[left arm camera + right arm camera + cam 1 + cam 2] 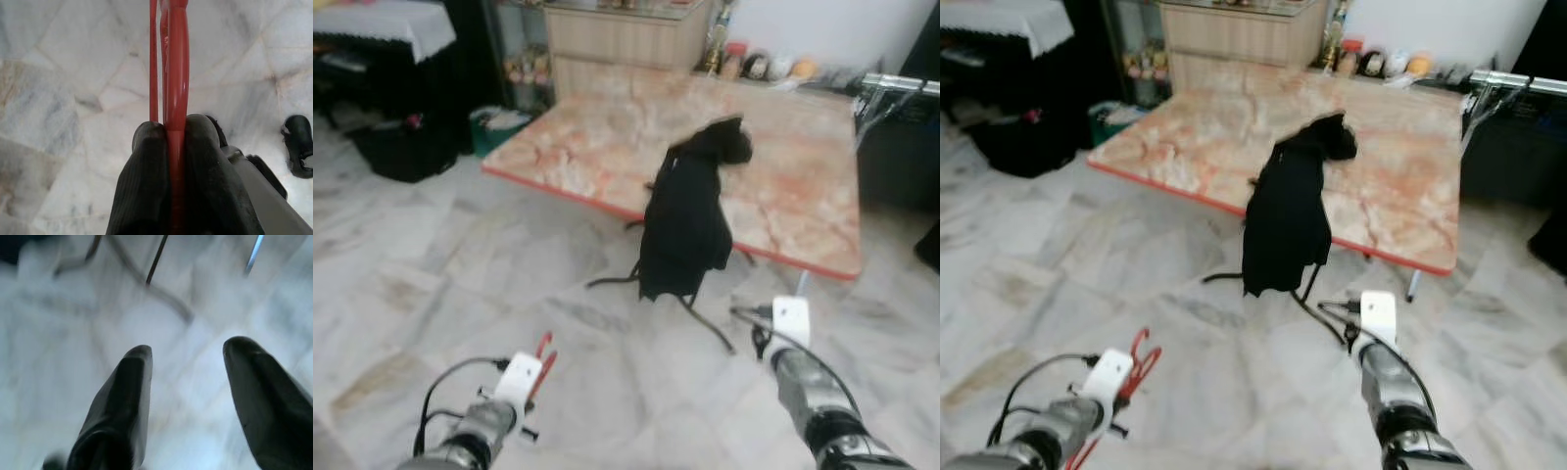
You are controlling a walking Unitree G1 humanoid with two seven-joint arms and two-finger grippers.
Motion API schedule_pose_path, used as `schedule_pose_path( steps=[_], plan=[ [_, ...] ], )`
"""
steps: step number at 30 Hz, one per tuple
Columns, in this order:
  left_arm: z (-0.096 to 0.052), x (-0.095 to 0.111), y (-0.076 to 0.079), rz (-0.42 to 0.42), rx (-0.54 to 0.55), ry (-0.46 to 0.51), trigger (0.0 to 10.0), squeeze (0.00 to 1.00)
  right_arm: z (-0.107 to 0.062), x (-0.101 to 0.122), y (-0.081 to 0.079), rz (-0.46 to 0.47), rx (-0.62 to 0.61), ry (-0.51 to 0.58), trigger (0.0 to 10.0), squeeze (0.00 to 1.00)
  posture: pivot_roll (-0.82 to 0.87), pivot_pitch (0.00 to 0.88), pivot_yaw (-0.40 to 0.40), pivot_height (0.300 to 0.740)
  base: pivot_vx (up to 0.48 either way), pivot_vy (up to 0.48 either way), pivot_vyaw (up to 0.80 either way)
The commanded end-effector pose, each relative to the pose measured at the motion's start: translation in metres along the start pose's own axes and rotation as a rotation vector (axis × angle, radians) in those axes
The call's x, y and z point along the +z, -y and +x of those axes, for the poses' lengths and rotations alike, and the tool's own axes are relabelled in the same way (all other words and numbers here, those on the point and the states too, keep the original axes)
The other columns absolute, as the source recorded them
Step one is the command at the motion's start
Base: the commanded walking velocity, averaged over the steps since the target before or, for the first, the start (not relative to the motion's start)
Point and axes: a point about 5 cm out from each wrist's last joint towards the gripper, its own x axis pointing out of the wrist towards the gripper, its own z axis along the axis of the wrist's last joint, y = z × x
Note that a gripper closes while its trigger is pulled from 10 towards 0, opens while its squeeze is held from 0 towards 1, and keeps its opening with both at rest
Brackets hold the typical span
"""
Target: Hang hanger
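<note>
Left wrist view: left gripper (176, 134) fingers clamp the red hanger (177, 63).
Right gripper (188, 352) fingers spread above a blurred, probably marble floor (431, 284); black garment (690, 220) drapes off the table (803, 196).

The hanger (176, 73) is bright red, pinched between the black fingers (146, 181) of the left gripper (171, 132). The right gripper (188, 350) also has black fingers, set apart, on a silver arm with a white wrist block (791, 318). The table (783, 166) has a marbled top in pink, orange and cream with a red edge. Over the table's near edge hangs a plain black garment (685, 220). Around the table the floor (431, 284) is pale grey marble with darker veins.
</note>
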Motion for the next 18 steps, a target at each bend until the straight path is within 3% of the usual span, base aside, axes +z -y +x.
schedule_pose_path(
  steps=[1, 3, 4, 6, 9, 14, 18],
  plan=[
    [0.0, 0.001, -0.004, -0.046, 0.036, 0.004, 10.0, 0.0, 0.0, -0.01, -0.004, -0.07, 0.015, -0.049, 10.0, 0.0, -0.08, 0.0, -0.038, 0.74, 0.0, 0.0, 0.0],
    [0.0, -0.003, -0.002, -0.076, 0.046, -0.002, 10.0, 0.0, -0.001, -0.025, -0.001, -0.151, 0.008, -0.1, 10.0, 0.0, -0.07, 0.0, -0.047, 0.74, 0.0, 0.0, 0.0],
    [0.0, -0.008, -0.001, -0.101, 0.061, -0.014, 10.0, 0.0, -0.004, -0.044, 0.002, -0.13, 0.019, -0.155, 10.0, 0.0, -0.03, 0.0, -0.07, 0.74, 0.0, 0.0, 0.0],
    [0.0, -0.011, -0.001, -0.115, 0.068, -0.02, 10.0, 0.0, -0.005, -0.052, 0.003, -0.124, 0.023, -0.173, 10.0, 0.0, -0.02, 0.0, -0.075, 0.74, 0.0, 0.0, 0.0],
    [-0.001, -0.022, 0.002, -0.171, 0.062, -0.061, 10.0, 0.0, -0.015, -0.092, 0.005, -0.211, 0.056, -0.302, 10.0, 0.0, -0.04, 0.0, -0.069, 0.74, 0.0, 0.0, 0.0],
    [-0.002, -0.039, 0.009, -0.128, 0.018, -0.103, 10.0, 0.0, -0.017, -0.099, -0.002, -0.207, 0.112, -0.285, 10.0, 0.0, -0.05, 0.0, -0.053, 0.74, 0.0, 0.0, 0.0],
    [-0.003, -0.05, 0.013, -0.163, 0.014, -0.116, 10.0, 0.0, -0.018, -0.103, -0.002, -0.167, 0.118, -0.264, 10.0, 0.0, -0.04, 0.0, -0.049, 0.74, 0.0, 0.0, 0.0]
  ],
)
